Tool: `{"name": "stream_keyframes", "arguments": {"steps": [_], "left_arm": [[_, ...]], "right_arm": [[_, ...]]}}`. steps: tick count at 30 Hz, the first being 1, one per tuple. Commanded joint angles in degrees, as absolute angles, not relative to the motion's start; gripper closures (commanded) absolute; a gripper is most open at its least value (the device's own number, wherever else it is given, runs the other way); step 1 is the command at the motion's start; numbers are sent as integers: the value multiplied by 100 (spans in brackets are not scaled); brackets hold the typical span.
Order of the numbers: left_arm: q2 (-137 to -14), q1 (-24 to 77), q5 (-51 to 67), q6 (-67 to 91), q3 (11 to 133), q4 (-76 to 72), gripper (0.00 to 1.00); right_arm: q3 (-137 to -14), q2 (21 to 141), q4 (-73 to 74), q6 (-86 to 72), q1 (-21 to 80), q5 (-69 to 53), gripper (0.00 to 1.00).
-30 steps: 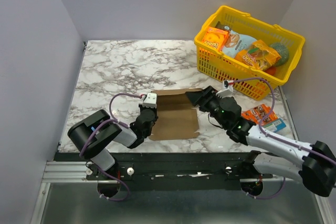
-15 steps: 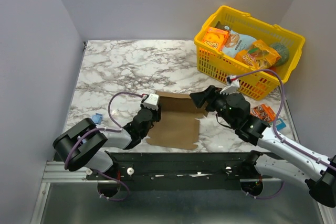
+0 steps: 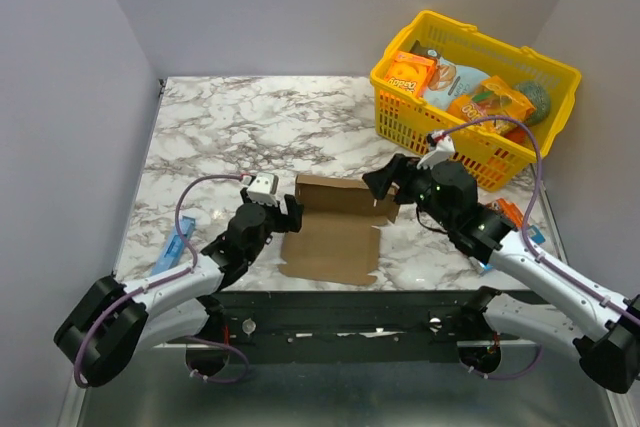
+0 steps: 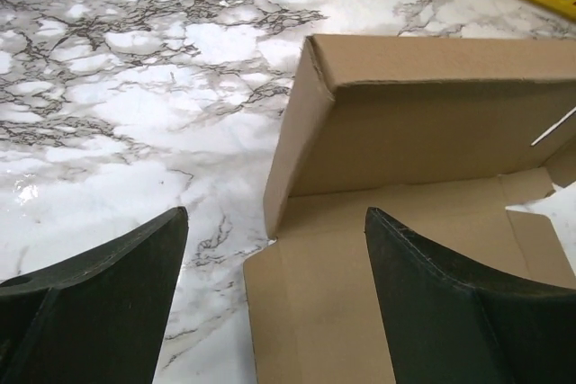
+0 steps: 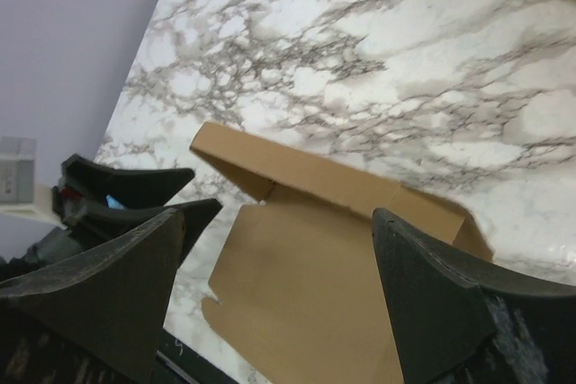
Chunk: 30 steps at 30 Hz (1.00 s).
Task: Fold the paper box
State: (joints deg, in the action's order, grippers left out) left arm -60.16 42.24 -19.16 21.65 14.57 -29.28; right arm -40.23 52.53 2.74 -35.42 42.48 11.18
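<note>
Top external: the paper box (image 3: 335, 232), plain brown, lies on the marble table (image 3: 220, 127), base flat, rear flap raised. The left gripper (image 3: 288, 212) is at its left edge. The right gripper (image 3: 385, 184) hides its far right corner.

Left wrist: jaws spread wide, gripping nothing. The box's right edge is cut off.

Right wrist: jaws spread wide, empty. The box's near edge is cut off.

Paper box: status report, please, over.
Open and empty: left gripper, right gripper. Far flap raised on paper box, rest flat. Nothing blocking; yellow basket stands apart.
</note>
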Motion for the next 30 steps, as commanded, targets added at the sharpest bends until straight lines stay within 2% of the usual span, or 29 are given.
{"name": "stream_keyframes", "arguments": {"steps": [1,5,13,30], "left_arm": [[-5766,3412,-590,2602,1494,-2250,13],[-5757,3217,-290,2356,1529,-2478,13],[-6494,3225,-26,1934,1845,-2900,20],[-7497,3594,-527,1196,2434,-3331,42]], "right_arm": [[-4675,5694,1098,-3059,3535,196,9],[-4886,6081,1327,-2971,3463,35,10],[-5001,6618,1318,-3331,3445,-343,14],[-4852,6838,1477,-3630,3419,-325,16]]}}
